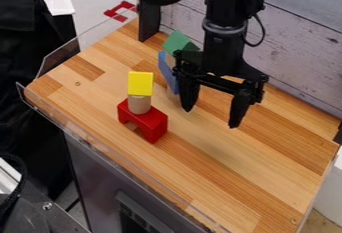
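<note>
The black gripper (212,119) hangs above the right-centre of the wooden surface, its two fingers spread wide with nothing between them. To its left stands a small stack: a red arch-shaped block (151,125) at the bottom, a natural wood cylinder (139,104) upright on it, and a yellow block (141,83) on top. Behind the gripper's finger on the left of the picture are a blue block (167,72) and a green block (178,42), both partly hidden by the gripper. Whether the gripper touches the blue block I cannot tell.
The wooden tabletop (267,187) has a clear plastic guard (60,63) along its left and front edges. A black post (149,9) and a grey plank wall (304,52) stand behind it. Dark cloth hangs at the far left.
</note>
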You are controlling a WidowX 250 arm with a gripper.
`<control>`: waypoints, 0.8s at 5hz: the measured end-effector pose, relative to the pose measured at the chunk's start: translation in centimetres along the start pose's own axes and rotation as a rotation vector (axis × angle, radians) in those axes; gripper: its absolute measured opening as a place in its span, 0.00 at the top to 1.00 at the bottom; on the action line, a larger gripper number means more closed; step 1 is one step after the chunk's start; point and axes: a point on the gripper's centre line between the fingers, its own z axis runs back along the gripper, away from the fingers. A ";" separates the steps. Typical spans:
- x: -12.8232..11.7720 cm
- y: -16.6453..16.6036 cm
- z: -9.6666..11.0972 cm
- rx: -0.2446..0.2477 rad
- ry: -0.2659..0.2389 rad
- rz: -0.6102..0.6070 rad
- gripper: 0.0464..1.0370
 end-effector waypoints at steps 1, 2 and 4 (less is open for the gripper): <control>-0.4 0.2 -0.7 0.008 0.028 0.006 0.04; -0.7 0.7 -0.4 0.015 0.010 0.020 0.04; -1.5 1.4 2.1 0.043 -0.035 0.027 0.04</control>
